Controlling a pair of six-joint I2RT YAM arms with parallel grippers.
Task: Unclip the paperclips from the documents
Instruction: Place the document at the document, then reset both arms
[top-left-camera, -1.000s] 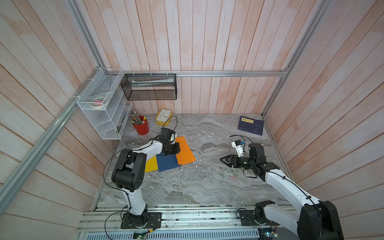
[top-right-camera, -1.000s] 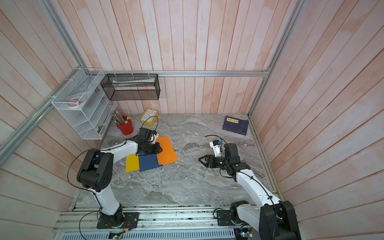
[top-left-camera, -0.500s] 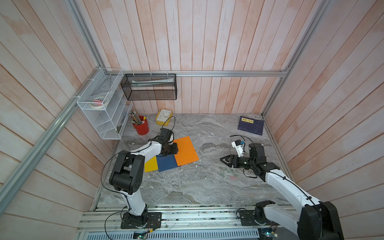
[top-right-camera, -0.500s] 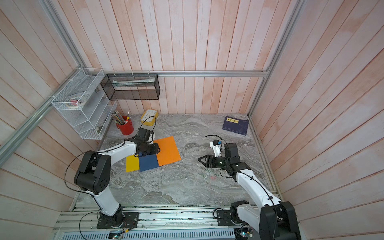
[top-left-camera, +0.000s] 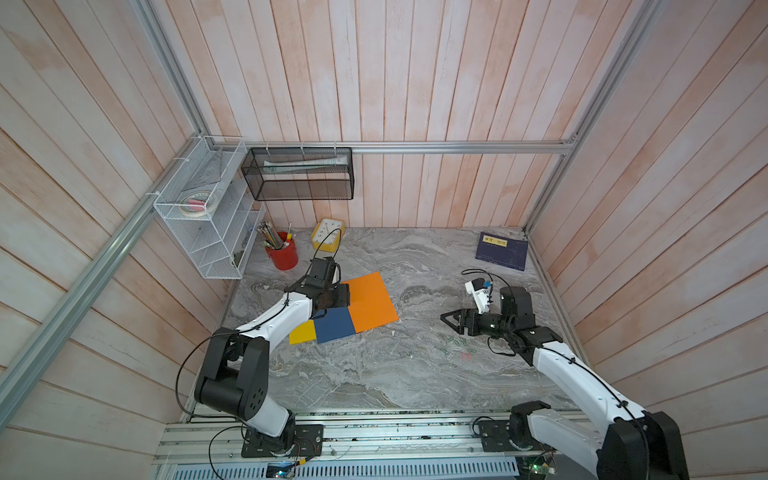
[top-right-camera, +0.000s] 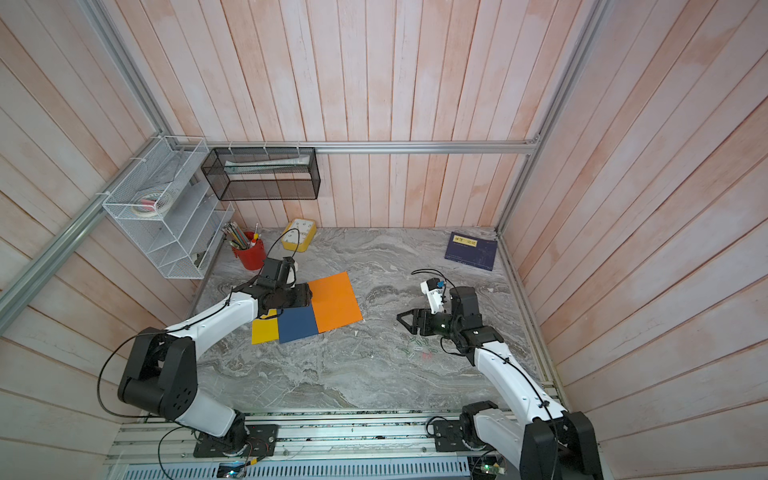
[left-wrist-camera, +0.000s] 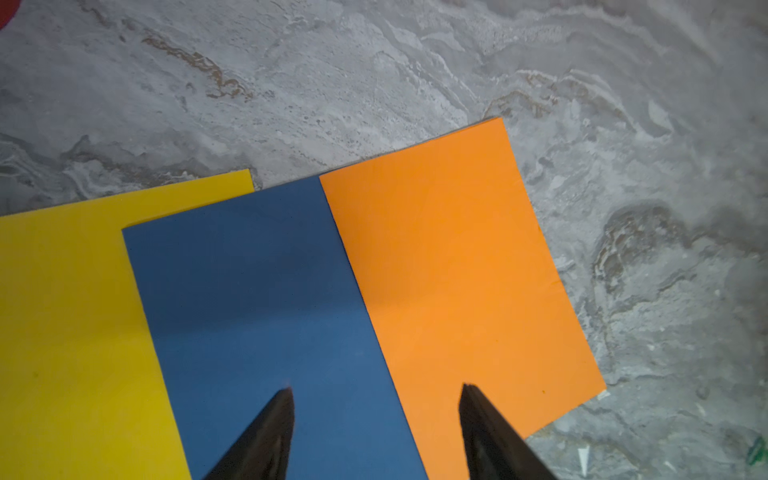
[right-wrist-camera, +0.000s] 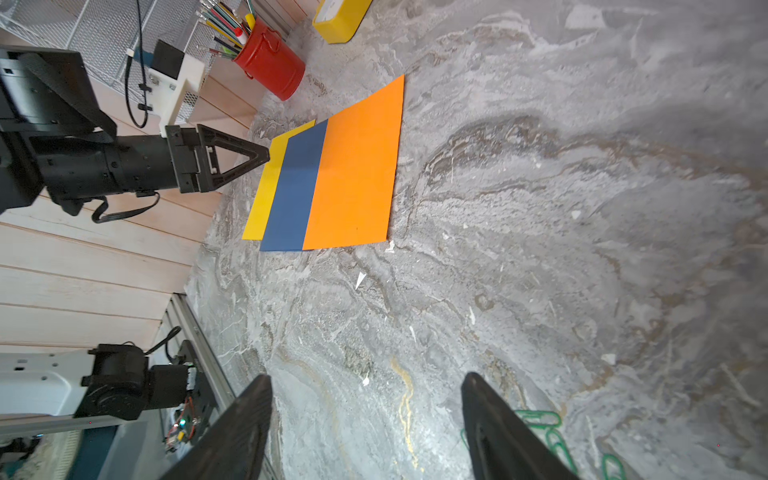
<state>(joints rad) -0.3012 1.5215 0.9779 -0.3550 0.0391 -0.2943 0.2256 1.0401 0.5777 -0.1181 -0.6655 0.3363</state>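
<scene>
Three overlapped documents lie at nine o'clock on the table, no clip visible on them. Left gripper hovers above, jaws spread, empty; right gripper equally spread, empty. Loose paperclips sit at four o'clock: seemingly finished.

Pink wooden plank walls enclose a grey marbled tabletop.

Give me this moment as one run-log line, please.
left hand open over documents | right hand open, empty | paperclips loose on table near it
</scene>
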